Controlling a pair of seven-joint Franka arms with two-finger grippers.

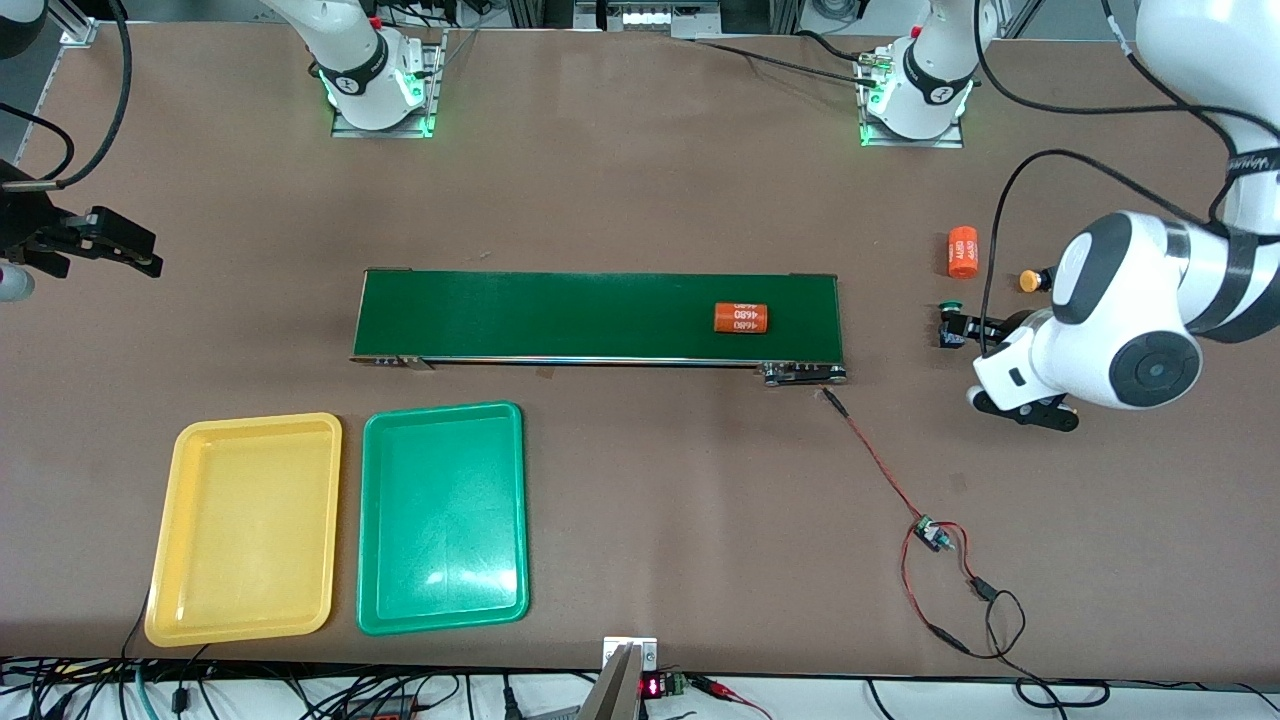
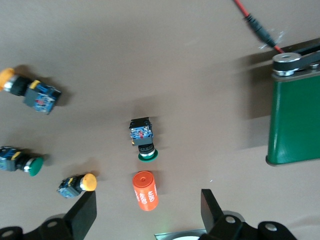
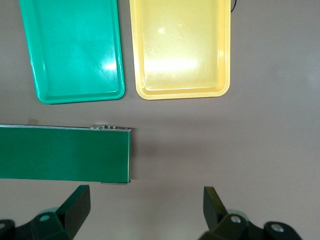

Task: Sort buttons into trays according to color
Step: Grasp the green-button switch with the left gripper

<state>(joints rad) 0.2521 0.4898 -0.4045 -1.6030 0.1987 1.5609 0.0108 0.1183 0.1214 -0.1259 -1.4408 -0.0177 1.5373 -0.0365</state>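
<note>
Four buttons lie on the table off the belt's end nearest the left arm. In the left wrist view they are a green-capped button (image 2: 143, 137) in the middle, an orange-capped button (image 2: 77, 184), a second green one (image 2: 20, 162) and a second orange one (image 2: 31, 90). My left gripper (image 2: 147, 216) hangs open over this group with nothing between its fingers. The front view shows that gripper (image 1: 975, 328) beside a green button (image 1: 950, 308) and an orange cap (image 1: 1028, 281). The yellow tray (image 1: 245, 530) and the green tray (image 1: 443, 517) sit side by side, both bare. My right gripper (image 3: 145, 207) waits open.
A long dark-green belt (image 1: 560, 315) carries an orange "4680" cylinder (image 1: 740, 318). A second orange cylinder (image 1: 962, 252) lies by the buttons, close under the left gripper. A red-and-black wire with a small board (image 1: 932, 535) trails from the belt's end toward the front camera.
</note>
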